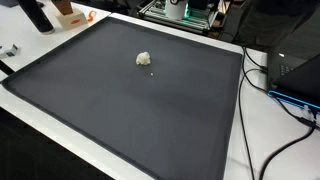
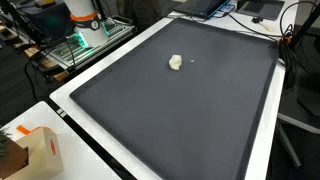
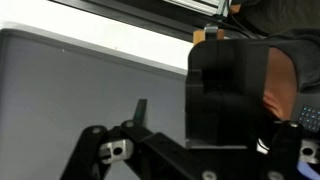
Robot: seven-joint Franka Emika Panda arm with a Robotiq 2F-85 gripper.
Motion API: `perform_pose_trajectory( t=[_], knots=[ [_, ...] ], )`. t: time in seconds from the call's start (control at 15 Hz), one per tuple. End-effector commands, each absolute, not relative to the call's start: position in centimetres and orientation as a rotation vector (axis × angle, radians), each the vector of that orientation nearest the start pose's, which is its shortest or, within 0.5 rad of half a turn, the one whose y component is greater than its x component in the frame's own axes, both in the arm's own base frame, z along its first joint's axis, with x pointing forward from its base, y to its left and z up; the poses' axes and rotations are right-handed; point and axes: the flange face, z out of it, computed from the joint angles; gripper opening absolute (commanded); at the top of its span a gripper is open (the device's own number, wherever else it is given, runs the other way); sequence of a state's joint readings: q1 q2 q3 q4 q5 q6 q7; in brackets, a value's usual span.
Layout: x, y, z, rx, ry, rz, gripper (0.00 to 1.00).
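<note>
One crumpled white lump (image 1: 144, 59) lies upper-centre on the surface (image 1: 90, 110), outside the wrist view; the tool (image 3: 203, 118) is not clenched, but wide open.

— Where do we find the crumpled lump (image 1: 144, 59)?
— On the mat (image 1: 120, 120), in its far half, with a speck (image 1: 151, 71) just beside it.
— And the cables (image 1: 290, 103)?
— We see them lying beyond the mat's right edge in an exterior view.

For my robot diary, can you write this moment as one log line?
gripper: wrist view only, fully open | white lump: alone on dark mat, both exterior views | black block: beside gripper
</note>
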State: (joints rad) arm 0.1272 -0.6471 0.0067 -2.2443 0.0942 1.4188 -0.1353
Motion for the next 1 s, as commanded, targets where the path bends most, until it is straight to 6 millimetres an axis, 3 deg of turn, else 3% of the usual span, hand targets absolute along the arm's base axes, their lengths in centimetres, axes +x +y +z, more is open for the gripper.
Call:
perform_pose_trajectory(
  t=[0.0,0.73,0.8,0.93],
  knots=[
    [32.47,5.57,58.75,-3.011,-0.414,0.273,1.0],
    [32.49,5.57,58.95,-3.011,-0.414,0.266,1.0],
    [32.46,5.54,59.0,-3.012,-0.411,0.261,0.81],
    [32.39,5.4,59.09,-3.008,-0.413,0.244,0.66]
  ],
)
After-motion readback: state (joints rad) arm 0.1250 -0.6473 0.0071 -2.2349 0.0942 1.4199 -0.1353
